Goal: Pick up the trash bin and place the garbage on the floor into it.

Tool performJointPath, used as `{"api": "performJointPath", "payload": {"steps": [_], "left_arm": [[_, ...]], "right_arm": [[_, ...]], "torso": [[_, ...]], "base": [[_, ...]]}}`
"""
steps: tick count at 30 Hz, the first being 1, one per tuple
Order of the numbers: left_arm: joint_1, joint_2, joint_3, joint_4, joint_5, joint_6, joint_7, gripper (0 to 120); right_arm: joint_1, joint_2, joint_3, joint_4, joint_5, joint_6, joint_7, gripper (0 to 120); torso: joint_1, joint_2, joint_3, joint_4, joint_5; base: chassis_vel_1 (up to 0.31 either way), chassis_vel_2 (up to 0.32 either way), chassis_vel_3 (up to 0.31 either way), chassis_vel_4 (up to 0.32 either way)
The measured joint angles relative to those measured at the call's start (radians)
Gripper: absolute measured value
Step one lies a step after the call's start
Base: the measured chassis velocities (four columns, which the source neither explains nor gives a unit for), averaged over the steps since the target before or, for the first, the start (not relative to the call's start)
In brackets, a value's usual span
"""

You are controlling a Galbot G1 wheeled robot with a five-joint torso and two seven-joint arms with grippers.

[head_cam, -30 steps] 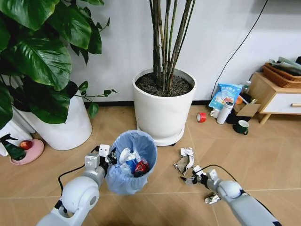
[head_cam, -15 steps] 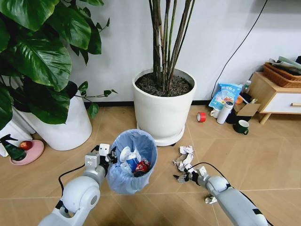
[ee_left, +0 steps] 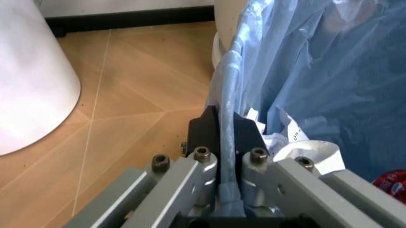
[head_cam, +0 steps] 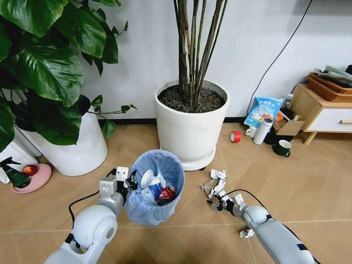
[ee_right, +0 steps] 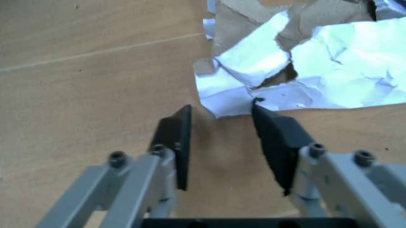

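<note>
On the floor (ee_right: 76, 71), garbage (ee_right: 298, 80) touches parted jaws.

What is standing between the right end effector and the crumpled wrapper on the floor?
Nothing visible. The right end effector is open just above the floor, and the edge of the crumpled wrapper lies right at its fingertips, with bare planks between. The left end effector holds the trash bin rim.

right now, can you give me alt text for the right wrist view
The right gripper, fingers open, hovers low over the wood-look floor with its dark fingertips at the near edge of a crumpled white and brown paper wrapper. One fingertip sits at the wrapper's edge, and nothing is between the fingers.
</note>
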State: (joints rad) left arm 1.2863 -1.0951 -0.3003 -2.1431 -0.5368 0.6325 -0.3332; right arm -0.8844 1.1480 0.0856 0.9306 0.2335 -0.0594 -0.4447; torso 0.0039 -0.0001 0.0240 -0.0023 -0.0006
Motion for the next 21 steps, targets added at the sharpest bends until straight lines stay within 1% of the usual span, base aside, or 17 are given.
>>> {"api": "performJointPath", "payload": {"steps": [2,3,6,7,8,9,15,18,19,21], "left_arm": [[-0.003,0.002,0.000,0.001,-0.001,0.000,0.001,0],[-0.003,0.002,0.000,0.001,-0.001,0.000,0.001,0],[-0.004,0.003,0.000,0.002,-0.003,-0.001,0.002,0],[-0.004,0.003,0.000,0.002,-0.003,-0.001,0.002,0],[-0.006,0.003,0.000,0.003,-0.003,-0.001,0.003,0],[-0.007,0.002,0.000,0.004,-0.003,-0.001,0.004,0],[-0.008,0.000,0.002,0.004,-0.003,-0.002,0.007,0],[-0.007,0.000,0.000,0.003,-0.002,-0.002,0.010,0],[-0.007,0.000,0.000,0.003,-0.002,-0.002,0.010,0],[-0.007,0.002,0.000,0.001,-0.002,-0.003,0.011,0]], "right_arm": [[0.003,0.006,0.000,-0.003,0.001,-0.001,0.007,23],[0.003,0.006,0.000,-0.003,0.001,-0.001,0.007,23],[0.004,0.009,0.001,-0.004,0.004,-0.001,0.018,8],[0.004,0.009,0.001,-0.004,0.004,-0.001,0.018,8],[0.003,0.009,0.004,-0.001,0.009,-0.001,0.026,2],[0.001,0.009,0.007,0.003,0.012,-0.001,0.030,0],[-0.014,-0.004,0.023,0.028,0.025,-0.001,0.045,0],[-0.048,-0.020,0.060,0.089,0.047,-0.003,0.071,0],[-0.048,-0.020,0.060,0.089,0.047,-0.003,0.071,0],[-0.077,-0.033,0.092,0.150,0.059,-0.003,0.093,0]], "torso": [[0.000,0.000,0.000,0.0000,-0.0001],[0.000,0.000,0.000,0.0000,-0.0001],[0.000,0.000,0.000,0.0001,-0.0001],[0.000,0.000,0.000,0.0001,-0.0001],[0.000,0.000,0.000,0.0001,-0.0002],[0.000,0.000,0.000,0.0001,0.0000],[0.000,0.000,0.000,0.0000,0.0000],[0.000,0.000,0.000,0.0000,0.0000],[0.000,0.000,0.000,0.0000,0.0000],[0.000,0.000,0.000,0.0000,0.0000]], "base": [[0.000,0.000,0.000,0.000],[0.000,0.000,0.000,0.000],[0.000,0.000,0.000,0.000],[0.000,0.000,0.000,0.000],[0.000,0.000,0.000,0.000],[0.000,0.000,0.000,0.000],[0.000,0.000,0.000,0.000],[0.000,0.000,0.000,0.000],[0.000,0.000,0.000,0.000],[0.000,0.000,0.000,0.000]]}}
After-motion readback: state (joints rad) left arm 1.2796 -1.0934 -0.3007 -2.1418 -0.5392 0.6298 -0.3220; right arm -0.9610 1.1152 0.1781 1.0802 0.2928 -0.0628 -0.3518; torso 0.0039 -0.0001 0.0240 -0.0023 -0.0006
